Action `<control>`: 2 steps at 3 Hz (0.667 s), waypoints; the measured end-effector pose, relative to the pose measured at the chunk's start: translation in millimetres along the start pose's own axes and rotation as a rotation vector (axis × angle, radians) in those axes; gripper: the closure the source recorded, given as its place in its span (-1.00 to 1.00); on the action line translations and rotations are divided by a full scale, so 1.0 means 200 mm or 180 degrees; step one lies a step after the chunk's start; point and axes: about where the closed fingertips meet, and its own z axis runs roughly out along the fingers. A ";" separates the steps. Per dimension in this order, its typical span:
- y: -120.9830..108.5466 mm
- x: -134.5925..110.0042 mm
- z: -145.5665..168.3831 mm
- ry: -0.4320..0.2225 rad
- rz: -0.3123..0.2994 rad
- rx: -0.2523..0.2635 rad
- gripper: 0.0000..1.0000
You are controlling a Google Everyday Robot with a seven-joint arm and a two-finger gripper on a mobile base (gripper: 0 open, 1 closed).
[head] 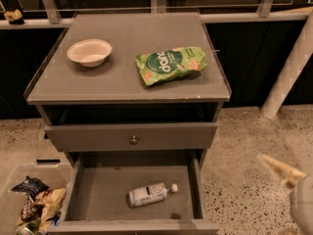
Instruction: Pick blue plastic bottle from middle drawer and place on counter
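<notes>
The hand (282, 172) hangs low, out past the front right corner of the worktop (122, 82), open or closed I cannot tell, while the bottle (149, 194) lies on its side, cap to the right, in the open drawer (98, 197) under the front edge, and a bowl (89, 52) near the left edge and a snack bag (170, 65) toward the right edge rest on top.

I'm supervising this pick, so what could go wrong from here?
The blue plastic bottle lies on its side in the middle drawer, so it may roll when the hand, low at the view's right edge, grips it. Lifting out, the hand could clip the closed drawer front just above. On the counter, a careless placement could nudge the green snack bag or white bowl.
</notes>
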 end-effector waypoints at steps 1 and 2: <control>0.29 0.21 0.41 -0.0154 -0.0071 -0.0406 -1.00; 0.59 0.38 0.83 -0.0221 -0.0122 -0.0916 -1.00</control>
